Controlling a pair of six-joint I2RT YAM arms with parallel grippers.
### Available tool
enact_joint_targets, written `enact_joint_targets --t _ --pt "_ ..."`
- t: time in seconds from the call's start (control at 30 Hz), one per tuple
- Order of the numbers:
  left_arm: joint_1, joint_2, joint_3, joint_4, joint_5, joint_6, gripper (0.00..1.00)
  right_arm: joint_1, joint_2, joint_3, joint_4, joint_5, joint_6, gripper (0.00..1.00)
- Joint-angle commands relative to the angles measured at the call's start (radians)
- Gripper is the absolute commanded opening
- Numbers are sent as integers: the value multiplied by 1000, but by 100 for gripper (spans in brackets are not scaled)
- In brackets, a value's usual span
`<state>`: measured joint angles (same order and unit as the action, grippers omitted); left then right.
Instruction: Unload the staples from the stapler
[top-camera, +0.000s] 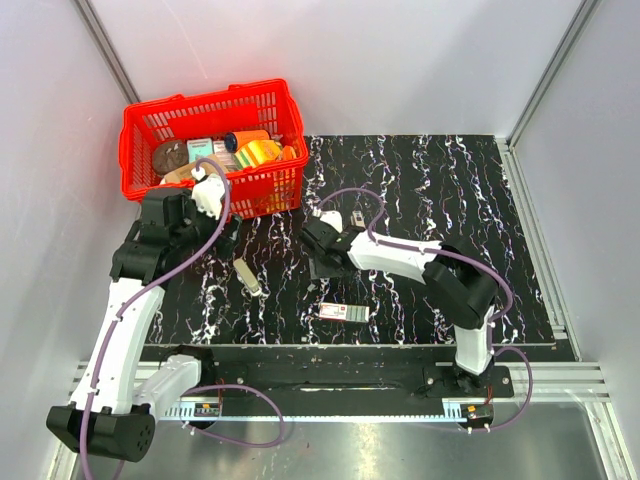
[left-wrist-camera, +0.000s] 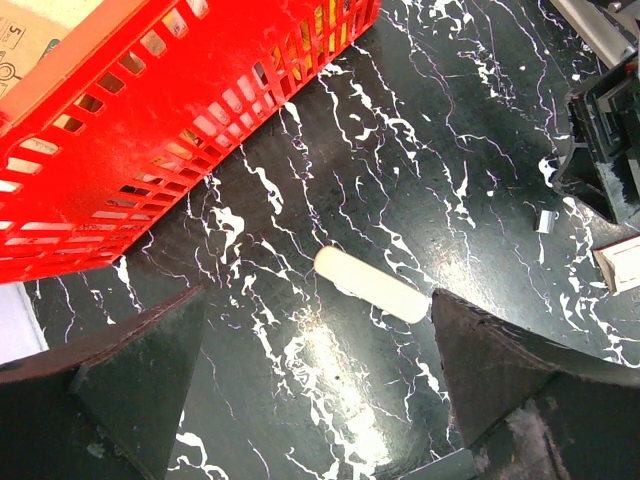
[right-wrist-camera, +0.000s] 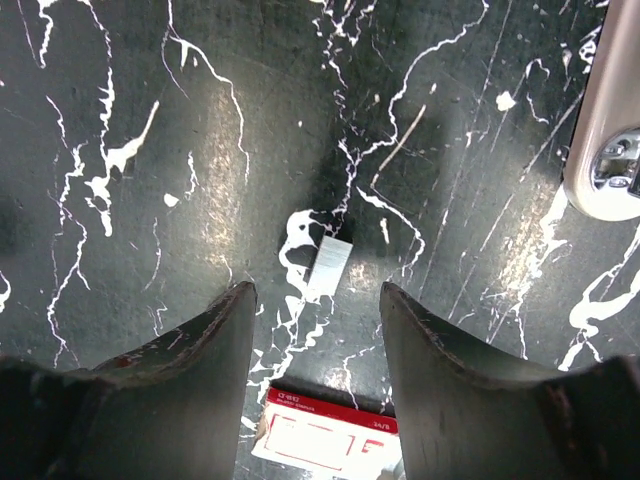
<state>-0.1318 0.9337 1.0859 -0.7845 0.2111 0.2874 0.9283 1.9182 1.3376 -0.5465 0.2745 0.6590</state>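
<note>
The stapler, a slim pale beige bar, lies flat on the black marbled mat; in the left wrist view it lies just ahead of the fingers. My left gripper is open and empty, above the mat near the stapler. A short silver strip of staples lies on the mat just ahead of my right gripper, which is open and empty. The strip also shows in the left wrist view.
A red basket holding several items stands at the mat's far left corner. A flat white box with red print lies below the right gripper. A pale rounded part with a metal fitting is at the right wrist view's edge.
</note>
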Motion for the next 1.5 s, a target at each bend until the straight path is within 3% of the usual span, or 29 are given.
enact_joint_targets --t 0.0,0.3,0.87,1.47 --pt "4 -19 -6 57 -18 -13 99 3 33 63 2 52 27 59" --pt "8 -49 -27 77 -27 -2 99 3 104 150 -87 69 31 53" --pt "15 -50 -35 59 -30 22 99 0 130 141 -93 46 30 43" --pt "17 -65 -32 24 -24 33 99 -6 62 72 -50 60 21 17"
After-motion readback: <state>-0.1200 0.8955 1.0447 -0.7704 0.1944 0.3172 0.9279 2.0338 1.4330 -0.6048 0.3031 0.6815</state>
